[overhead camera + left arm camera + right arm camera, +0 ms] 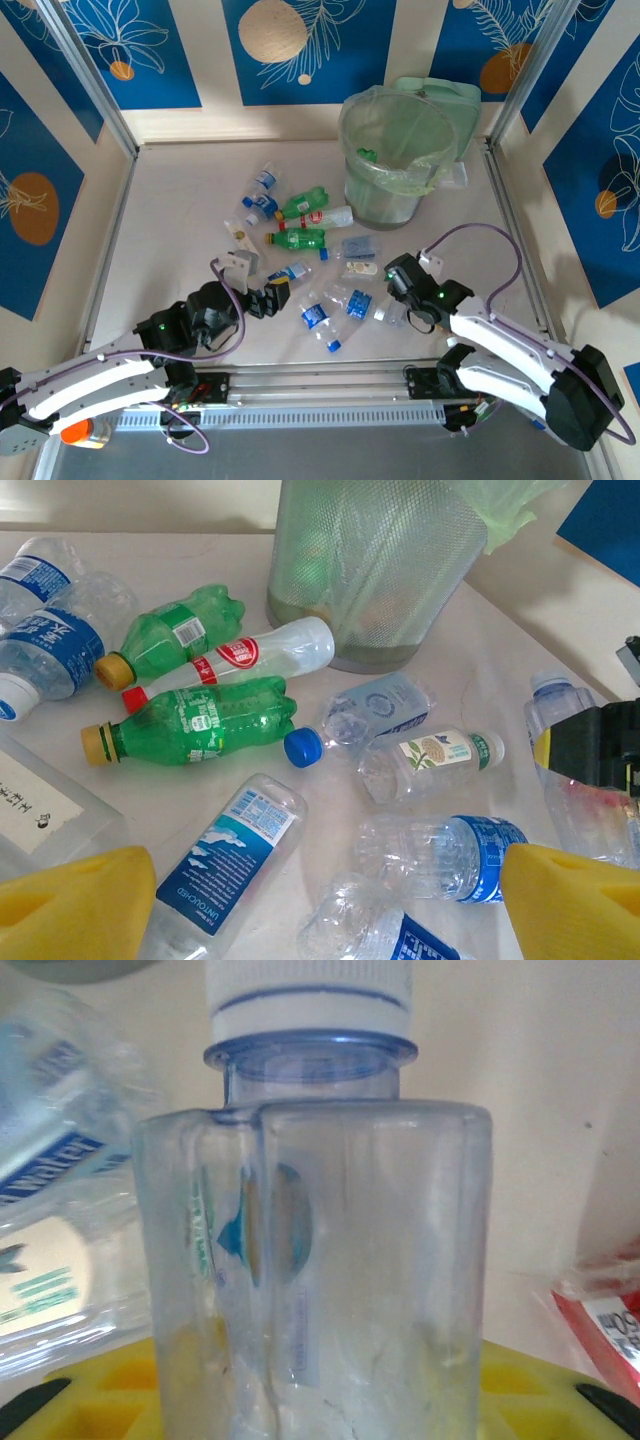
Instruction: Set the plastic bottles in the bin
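Observation:
The bin (385,150) (375,570), a grey wire-mesh bucket with a pale-green bag liner, stands at the back right. Several plastic bottles lie before it: two green ones (200,720) (180,630), a white one with a red cap (240,660), and clear blue-labelled ones (225,865) (440,855). My left gripper (272,298) (325,900) hovers open over the blue-labelled bottles, holding nothing. My right gripper (398,290) (315,1400) is closing on a clear white-capped bottle (310,1260) (560,715), whose cap points away from the wrist.
A clear bottle (40,810) (240,265) sits left of the bottle pile. A flat pale-green lid (450,100) leans behind the bin. An orange-capped jar (75,432) lies by the left arm's base. Metal rails (105,250) border the table.

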